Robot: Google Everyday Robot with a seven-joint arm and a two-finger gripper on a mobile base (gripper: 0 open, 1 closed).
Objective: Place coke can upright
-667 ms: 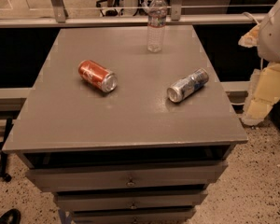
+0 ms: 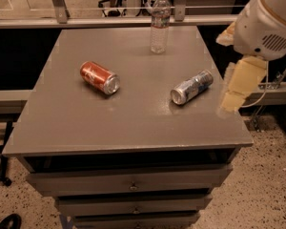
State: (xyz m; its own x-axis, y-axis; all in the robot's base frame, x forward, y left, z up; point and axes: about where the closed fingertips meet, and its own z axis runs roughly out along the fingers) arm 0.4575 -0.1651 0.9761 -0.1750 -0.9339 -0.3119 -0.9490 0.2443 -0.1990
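The coke can [image 2: 99, 77] is red with white script and silver ends. It lies on its side on the left half of the grey table top [image 2: 124, 123], its silver end facing front right. My gripper [image 2: 233, 95] hangs at the table's right edge, under the white arm housing [image 2: 269, 20]. It is far to the right of the coke can and just right of the silver-and-blue can. It holds nothing that I can see.
A silver-and-blue can [image 2: 191, 87] lies on its side on the right half of the table. A clear plastic water bottle [image 2: 160, 22] stands upright at the back. Drawers [image 2: 131, 185] sit under the top. A rail runs behind the table.
The arm and gripper have moved left, further into view and closer to the table's right edge. The cans and the bottle have not moved.
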